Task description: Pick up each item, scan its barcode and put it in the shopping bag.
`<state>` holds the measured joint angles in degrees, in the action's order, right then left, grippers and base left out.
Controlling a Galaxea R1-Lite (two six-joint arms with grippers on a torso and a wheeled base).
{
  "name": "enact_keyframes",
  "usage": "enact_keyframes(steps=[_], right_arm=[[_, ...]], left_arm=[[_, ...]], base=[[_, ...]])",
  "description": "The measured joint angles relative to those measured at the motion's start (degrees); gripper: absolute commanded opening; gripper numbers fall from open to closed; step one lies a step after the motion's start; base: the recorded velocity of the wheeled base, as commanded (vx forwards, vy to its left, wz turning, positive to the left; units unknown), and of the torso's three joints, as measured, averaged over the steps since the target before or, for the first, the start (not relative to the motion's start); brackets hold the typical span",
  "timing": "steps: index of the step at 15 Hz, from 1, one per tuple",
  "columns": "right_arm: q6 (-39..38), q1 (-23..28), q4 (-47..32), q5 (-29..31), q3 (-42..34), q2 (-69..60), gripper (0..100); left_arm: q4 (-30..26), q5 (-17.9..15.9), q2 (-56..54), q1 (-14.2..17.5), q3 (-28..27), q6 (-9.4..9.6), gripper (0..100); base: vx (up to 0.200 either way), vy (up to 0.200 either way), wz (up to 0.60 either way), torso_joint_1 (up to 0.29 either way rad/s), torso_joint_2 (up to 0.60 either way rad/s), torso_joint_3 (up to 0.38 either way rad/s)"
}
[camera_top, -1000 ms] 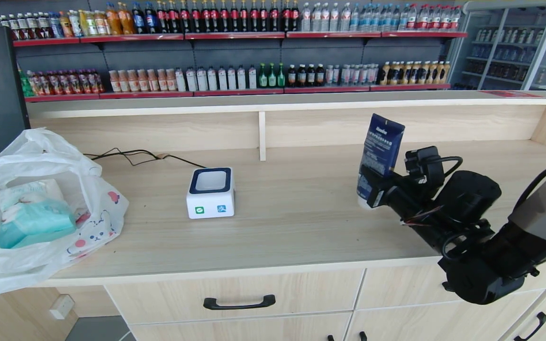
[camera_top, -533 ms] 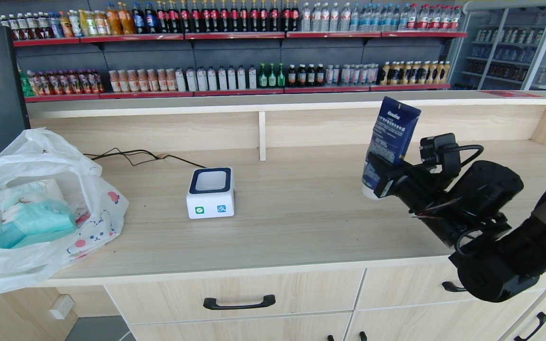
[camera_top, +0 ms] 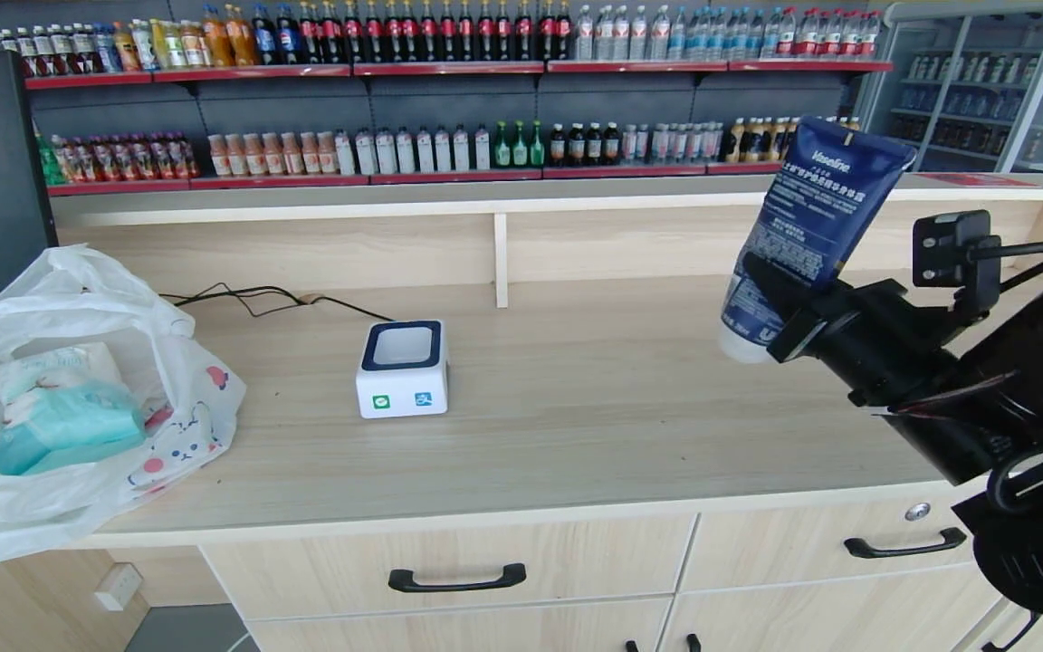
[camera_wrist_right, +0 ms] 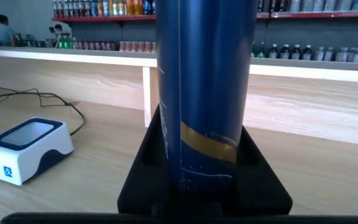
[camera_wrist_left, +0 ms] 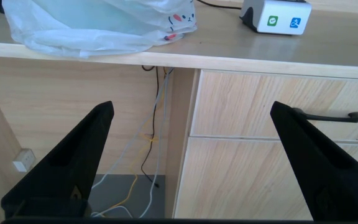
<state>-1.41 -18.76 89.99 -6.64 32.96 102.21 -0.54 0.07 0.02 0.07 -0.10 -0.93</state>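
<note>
The right jaws clamp a blue tube [camera_top: 811,226] near its white cap end, holding it tilted, cap down, in the air over the right part of the worktop [camera_top: 576,417], well apart from the white scanner [camera_top: 402,367]. The left jaws stand wide and empty below the worktop edge, facing the drawers [camera_wrist_left: 260,106]. The white bag [camera_top: 191,398] lies at the worktop's left end with tissue packs [camera_top: 64,421] inside
</note>
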Motion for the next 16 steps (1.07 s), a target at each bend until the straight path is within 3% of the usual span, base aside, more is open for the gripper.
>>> enact_keyframes(steps=[9, 16], right_arm=[[-10.0, -20.41, -0.05, -0.11, -8.39, -11.12, 0], [-19.41, -27.84, -0.05, -0.11, -10.67, -11.41, 0]], left_arm=[[0.0, 0.0, 0.0, 0.0, 0.0, 0.0, 100], [0.0, 0.0, 0.0, 0.0, 0.0, -0.02, 100]], base=[[0.0, 0.0, 0.0, 0.0, 0.0, 0.0], [0.0, 0.0, 0.0, 0.0, 0.0, 0.0]])
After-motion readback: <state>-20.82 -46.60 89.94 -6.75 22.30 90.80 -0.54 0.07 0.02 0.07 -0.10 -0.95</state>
